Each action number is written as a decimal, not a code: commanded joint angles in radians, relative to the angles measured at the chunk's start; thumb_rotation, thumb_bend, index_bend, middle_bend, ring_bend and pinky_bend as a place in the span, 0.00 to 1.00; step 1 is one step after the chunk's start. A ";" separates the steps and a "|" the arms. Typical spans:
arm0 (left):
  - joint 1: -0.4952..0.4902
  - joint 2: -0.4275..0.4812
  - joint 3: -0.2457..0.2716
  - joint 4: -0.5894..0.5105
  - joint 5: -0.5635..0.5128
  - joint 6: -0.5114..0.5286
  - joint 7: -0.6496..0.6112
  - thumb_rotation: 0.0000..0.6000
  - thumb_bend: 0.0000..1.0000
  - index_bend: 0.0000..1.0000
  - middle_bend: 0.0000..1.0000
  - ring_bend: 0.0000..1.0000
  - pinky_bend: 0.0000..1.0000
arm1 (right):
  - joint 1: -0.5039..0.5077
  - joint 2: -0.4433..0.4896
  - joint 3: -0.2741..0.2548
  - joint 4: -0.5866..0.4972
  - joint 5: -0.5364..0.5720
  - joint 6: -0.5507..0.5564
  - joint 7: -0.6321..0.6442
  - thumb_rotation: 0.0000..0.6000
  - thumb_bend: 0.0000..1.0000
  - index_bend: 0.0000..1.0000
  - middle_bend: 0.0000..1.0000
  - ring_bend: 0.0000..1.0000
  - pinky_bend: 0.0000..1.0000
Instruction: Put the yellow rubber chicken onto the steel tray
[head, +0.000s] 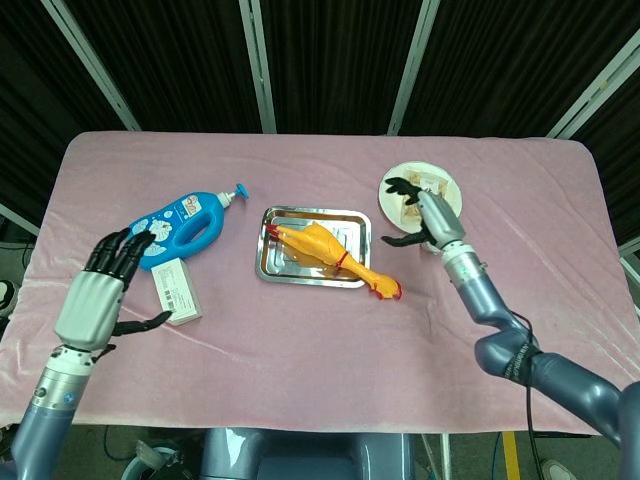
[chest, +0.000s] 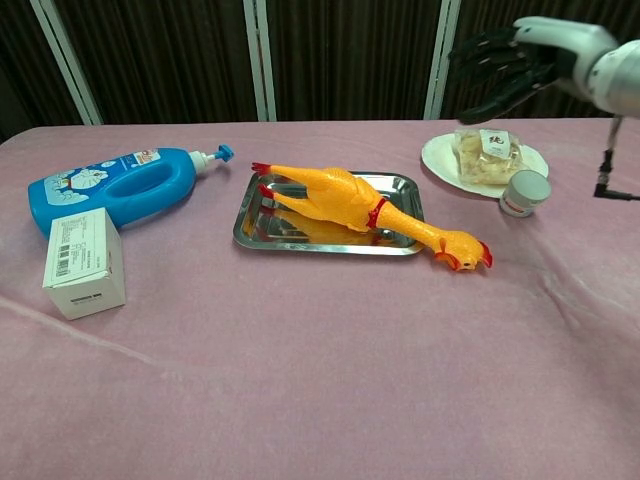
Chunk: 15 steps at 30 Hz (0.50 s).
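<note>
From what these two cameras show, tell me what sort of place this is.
Most likely a robot test or data-collection setup, not a home: a table under a pink cloth, black curtain panels behind it, and unrelated props laid out, such as a rubber chicken on a steel tray and a blue bottle.

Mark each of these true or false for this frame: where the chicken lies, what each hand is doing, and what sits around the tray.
1. The yellow rubber chicken lies on the steel tray with its head hanging over the rim onto the cloth. True.
2. The right hand grips the chicken. False: it is raised, fingers spread, holding nothing.
3. The blue bottle stands upright. False: it lies on its side.
4. The left hand holds nothing. True.
5. The white box sits on the tray. False: it stands on the cloth beside the bottle.
</note>
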 joint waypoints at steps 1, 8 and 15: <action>0.023 0.022 -0.012 0.045 -0.047 0.012 0.000 1.00 0.04 0.08 0.09 0.02 0.08 | -0.146 0.108 -0.056 -0.108 -0.039 0.196 -0.184 1.00 0.20 0.20 0.26 0.24 0.30; 0.077 0.068 0.003 0.090 -0.106 0.022 -0.039 1.00 0.04 0.08 0.09 0.02 0.06 | -0.313 0.200 -0.141 -0.213 -0.071 0.374 -0.278 1.00 0.22 0.19 0.26 0.17 0.26; 0.149 0.075 0.053 0.114 -0.064 0.078 -0.099 1.00 0.04 0.08 0.09 0.02 0.05 | -0.472 0.221 -0.218 -0.283 -0.118 0.565 -0.333 1.00 0.22 0.11 0.22 0.10 0.20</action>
